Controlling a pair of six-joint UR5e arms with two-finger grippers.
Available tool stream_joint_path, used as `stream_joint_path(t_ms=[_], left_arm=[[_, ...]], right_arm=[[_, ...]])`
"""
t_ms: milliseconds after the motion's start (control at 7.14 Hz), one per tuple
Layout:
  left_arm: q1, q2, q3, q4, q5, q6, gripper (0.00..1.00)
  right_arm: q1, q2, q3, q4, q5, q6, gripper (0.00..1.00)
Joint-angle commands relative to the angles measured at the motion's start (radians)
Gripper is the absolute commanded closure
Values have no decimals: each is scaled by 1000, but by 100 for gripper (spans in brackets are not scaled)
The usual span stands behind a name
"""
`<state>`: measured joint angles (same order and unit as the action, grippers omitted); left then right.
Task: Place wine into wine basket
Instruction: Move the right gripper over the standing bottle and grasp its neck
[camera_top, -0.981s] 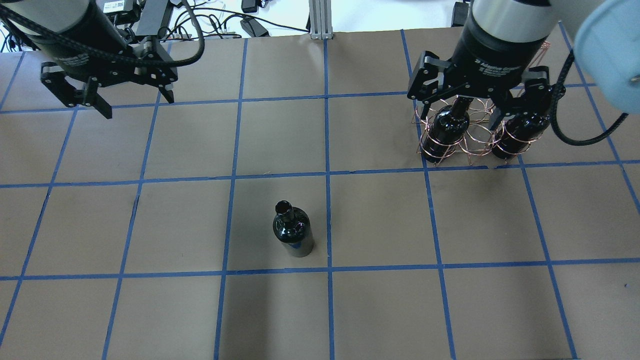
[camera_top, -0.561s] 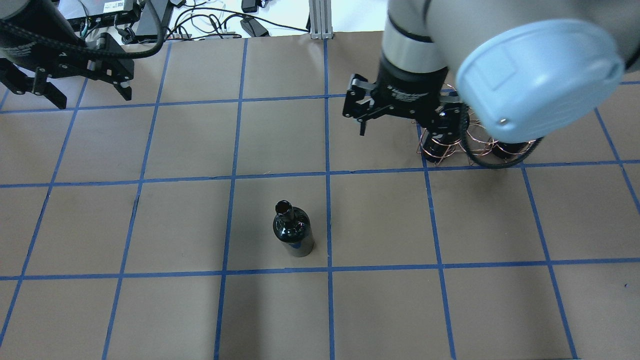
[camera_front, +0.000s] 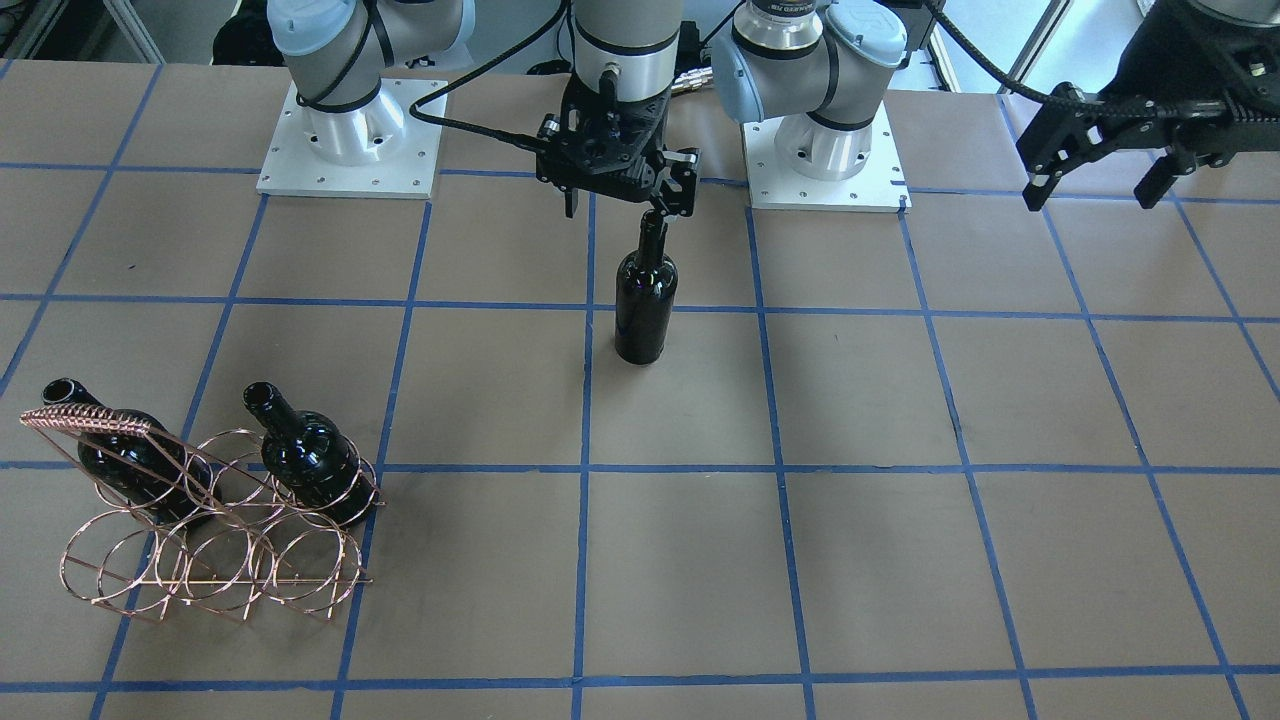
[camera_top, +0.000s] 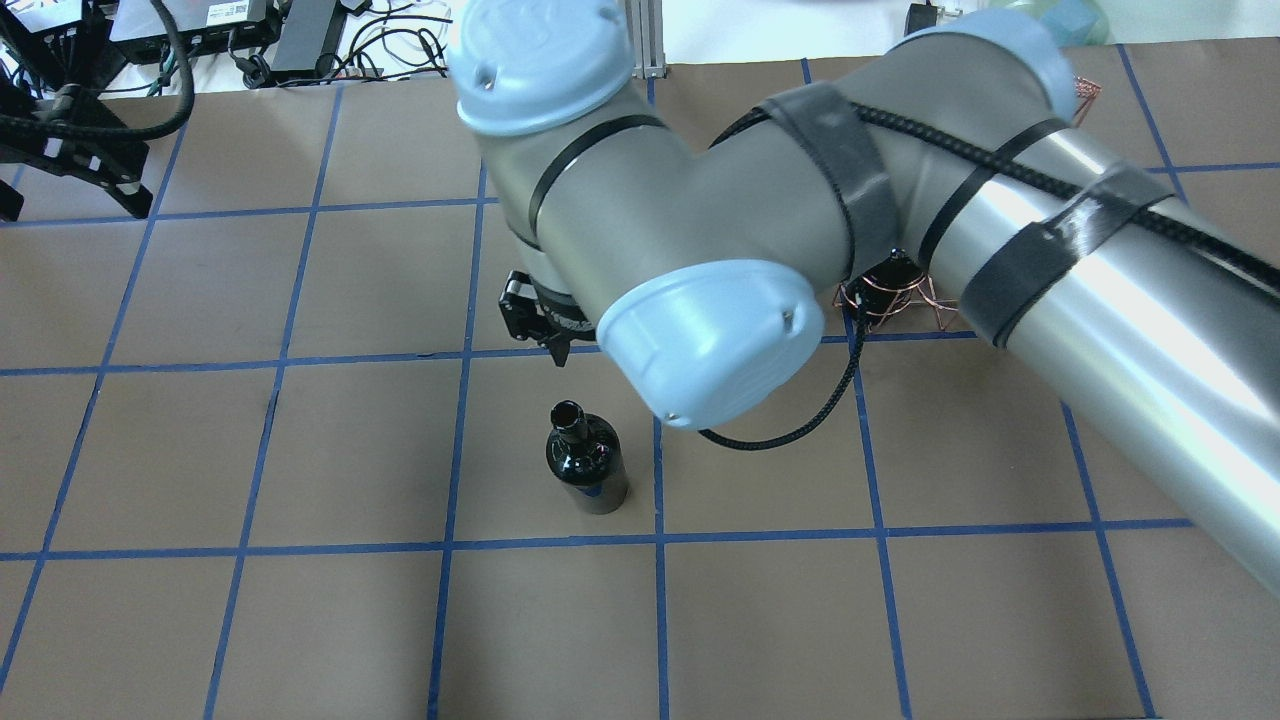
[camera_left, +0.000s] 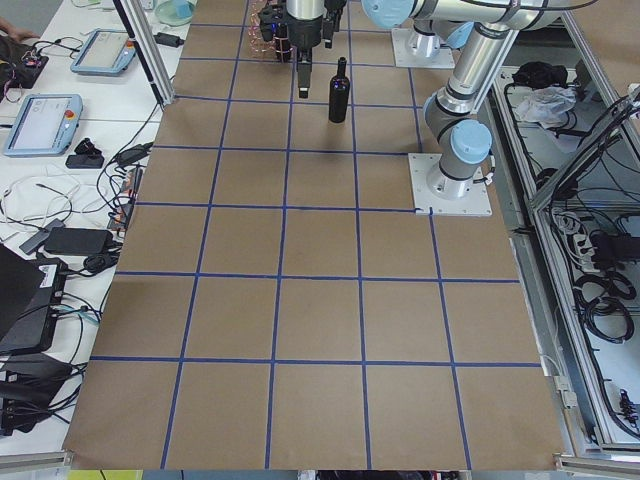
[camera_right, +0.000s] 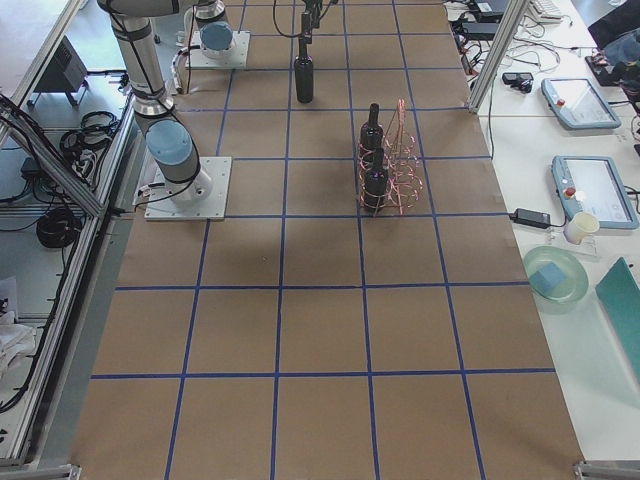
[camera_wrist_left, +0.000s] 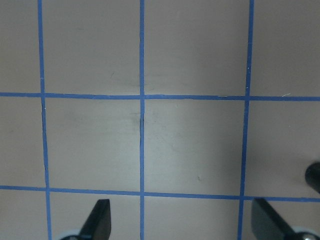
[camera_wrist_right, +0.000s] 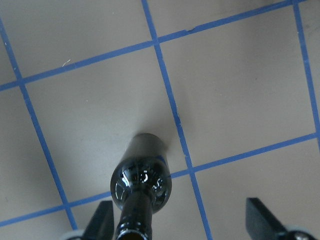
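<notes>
One wine bottle (camera_front: 645, 300) stands upright and alone mid-table; it also shows in the overhead view (camera_top: 585, 470) and the right wrist view (camera_wrist_right: 141, 185). My right gripper (camera_front: 622, 198) is open and hovers just above its neck; in the right wrist view (camera_wrist_right: 180, 220) the neck is close to the left finger (camera_wrist_right: 102, 220), untouched. The copper wine basket (camera_front: 200, 560) holds two other bottles (camera_front: 310, 455) (camera_front: 120, 455) in its rings. My left gripper (camera_front: 1097, 185) is open and empty, far off at the table's side.
In the overhead view the right arm hides most of the basket (camera_top: 890, 300). The two arm bases (camera_front: 345, 150) sit behind the standing bottle. The left wrist view shows bare brown paper with blue tape lines (camera_wrist_left: 142, 125).
My right gripper has left the basket and swung across to above the standing bottle. My left gripper has drawn further out to the table's left side. The bottle has not moved.
</notes>
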<state>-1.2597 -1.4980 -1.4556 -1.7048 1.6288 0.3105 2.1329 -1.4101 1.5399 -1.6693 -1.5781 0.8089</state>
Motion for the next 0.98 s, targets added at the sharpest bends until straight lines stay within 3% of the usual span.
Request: stream_joint_path(t_ms=[0, 140, 420, 701, 841], left_arm=[[23, 5, -11, -6, 0, 44, 0], [23, 12, -17, -6, 0, 36, 0], [26, 13, -29, -9, -1, 36, 0], [26, 15, -34, -10, -1, 36, 0], [23, 18, -35, -10, -3, 32, 0]], right_arm=[[33, 29, 57, -50, 13, -51, 20], [36, 31, 80, -110, 86, -69, 20], [36, 45, 92, -127, 87, -114, 28], [36, 49, 91, -129, 87, -114, 69], [36, 48, 91, -129, 93, -114, 80]])
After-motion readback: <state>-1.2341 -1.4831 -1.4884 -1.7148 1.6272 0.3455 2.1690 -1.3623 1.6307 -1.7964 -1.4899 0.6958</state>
